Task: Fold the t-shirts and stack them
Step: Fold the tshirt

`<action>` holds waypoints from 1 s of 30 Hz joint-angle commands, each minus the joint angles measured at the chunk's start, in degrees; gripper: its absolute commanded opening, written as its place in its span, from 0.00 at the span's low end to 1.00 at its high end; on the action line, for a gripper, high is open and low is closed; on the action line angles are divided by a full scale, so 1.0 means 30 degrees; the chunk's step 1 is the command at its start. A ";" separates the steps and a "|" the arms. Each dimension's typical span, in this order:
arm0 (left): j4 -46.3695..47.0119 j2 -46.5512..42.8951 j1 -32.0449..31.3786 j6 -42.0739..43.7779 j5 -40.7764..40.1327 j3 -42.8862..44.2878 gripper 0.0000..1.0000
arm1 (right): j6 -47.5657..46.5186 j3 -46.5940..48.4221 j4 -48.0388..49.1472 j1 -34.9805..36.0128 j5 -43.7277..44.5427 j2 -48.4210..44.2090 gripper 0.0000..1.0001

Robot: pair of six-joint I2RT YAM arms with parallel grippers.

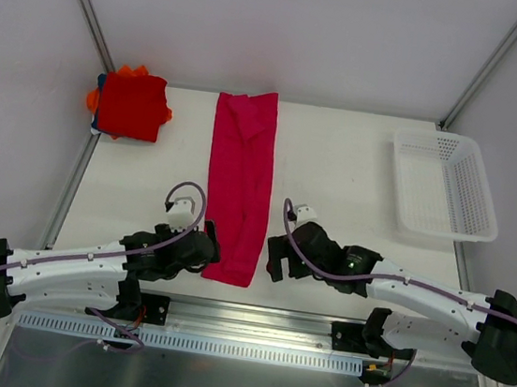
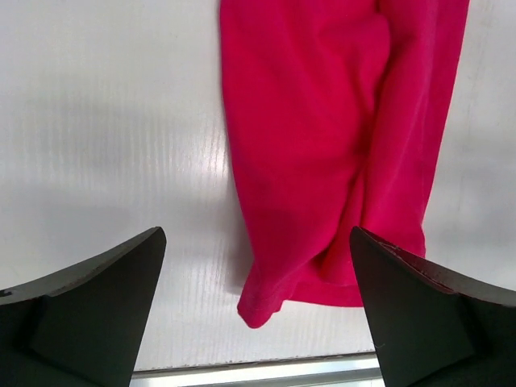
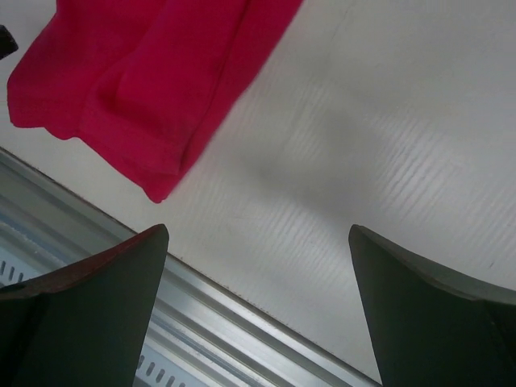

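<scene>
a stack of folded t-shirts (image 1: 132, 105), red on top with orange and blue edges showing, sits at the far left corner of the worktop (image 1: 335, 184). the crimson-pink t-shirt (image 1: 239, 186) lies in the middle as 1 long narrow strip running far to near. it probably needs folding end to end into a square, then stacking. the left end effector (image 2: 256, 266) and right end effector (image 3: 258, 258) flank its near end, both spread, holding nothing.

The white table (image 1: 335, 184) holds a long crimson-pink t-shirt (image 1: 239, 186) in the middle, folded stack (image 1: 131, 105) far left, white basket (image 1: 444, 183) far right.
</scene>
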 commanded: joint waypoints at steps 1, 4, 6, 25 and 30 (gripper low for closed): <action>-0.0899 0.0344 0.0107 0.0682 0.0651 0.0669 0.99 | 0.1338 0.0325 0.1209 0.0875 0.0564 0.0236 0.99; -0.0958 0.0023 0.0136 0.0272 0.1151 0.0319 0.99 | 0.2480 -0.0318 0.1473 0.2540 0.1561 -0.0114 0.99; -0.0901 -0.0443 0.0107 0.0037 0.1328 -0.0032 0.99 | 0.3618 -0.0730 0.1590 0.3130 0.2234 -0.0552 1.00; -0.0666 0.0434 -0.0157 -0.3186 0.1710 -0.1849 0.73 | 0.7786 -0.2022 0.9207 0.6004 0.3497 0.8526 0.98; -0.0578 -0.1002 -0.0157 -0.3538 0.1388 -0.2729 0.47 | 0.7669 -0.1787 0.8857 0.6004 0.3877 0.8733 0.94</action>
